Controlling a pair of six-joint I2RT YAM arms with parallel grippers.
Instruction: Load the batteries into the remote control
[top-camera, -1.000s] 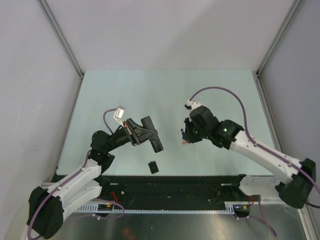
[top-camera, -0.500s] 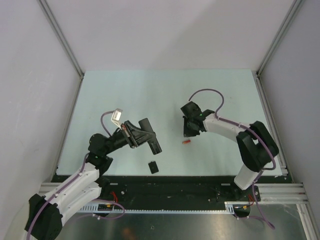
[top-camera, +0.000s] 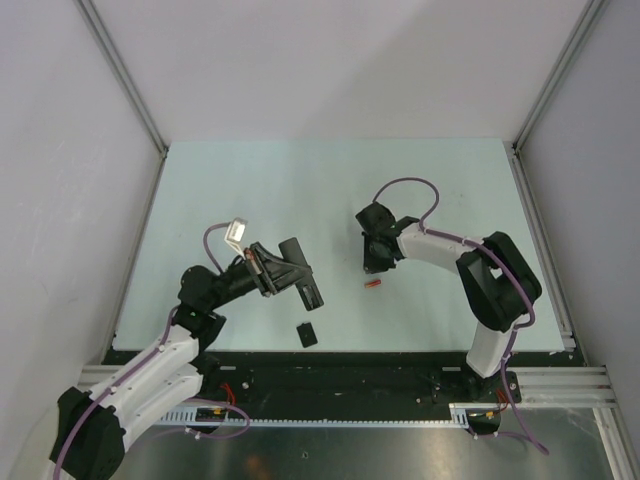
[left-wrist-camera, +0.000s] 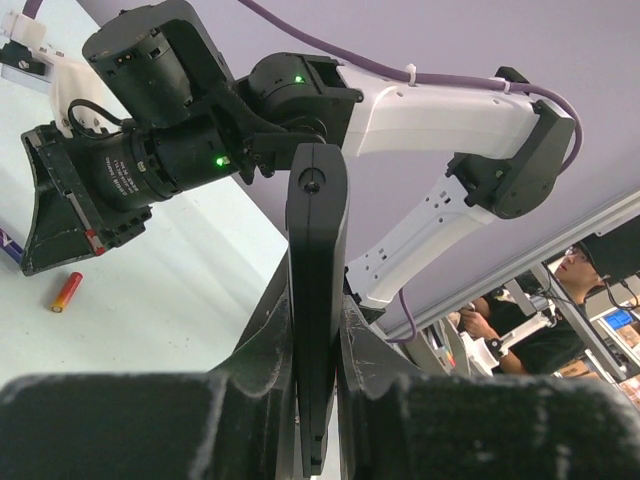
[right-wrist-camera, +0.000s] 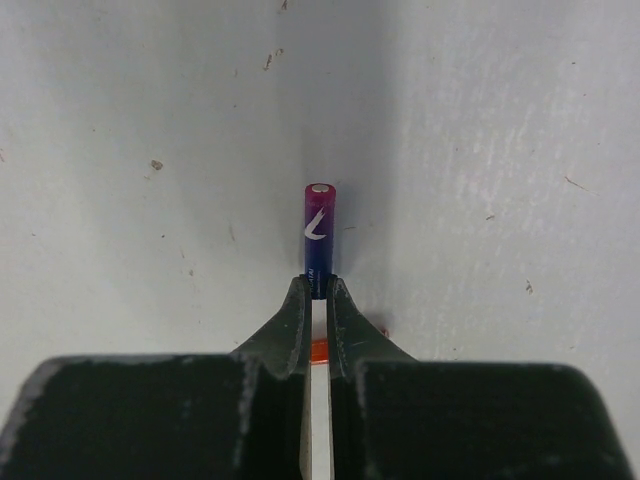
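right wrist view: the right gripper (right-wrist-camera: 318, 292) is shut and empty at the tail of the blue-purple battery (right-wrist-camera: 319, 225), right of the remote control (left-wrist-camera: 317, 220), so it could pivot or slip. the left gripper (left-wrist-camera: 316, 340) is clamped on the remote control edge-on; the red-orange battery (top-camera: 373, 285) lies loose just right of it.

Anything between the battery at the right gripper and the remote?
Nothing visible. The dark blue-purple cylindrical battery lies on the table at the tips of the shut, empty right gripper, and only open space shows between it and the slim black remote control bar clamped in the left gripper. The red-orange battery lies on the table by the right gripper; the small black cover lies nearer the bases.
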